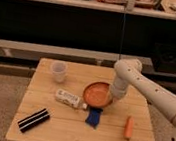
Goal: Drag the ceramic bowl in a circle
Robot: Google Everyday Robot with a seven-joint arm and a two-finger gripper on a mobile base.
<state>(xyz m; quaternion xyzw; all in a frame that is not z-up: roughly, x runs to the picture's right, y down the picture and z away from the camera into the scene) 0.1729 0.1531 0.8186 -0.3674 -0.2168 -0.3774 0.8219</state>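
The gripper [111, 98] is lowered at the right rim of the bowl [97, 93] on the table [71, 133]; its grip cannot be told.
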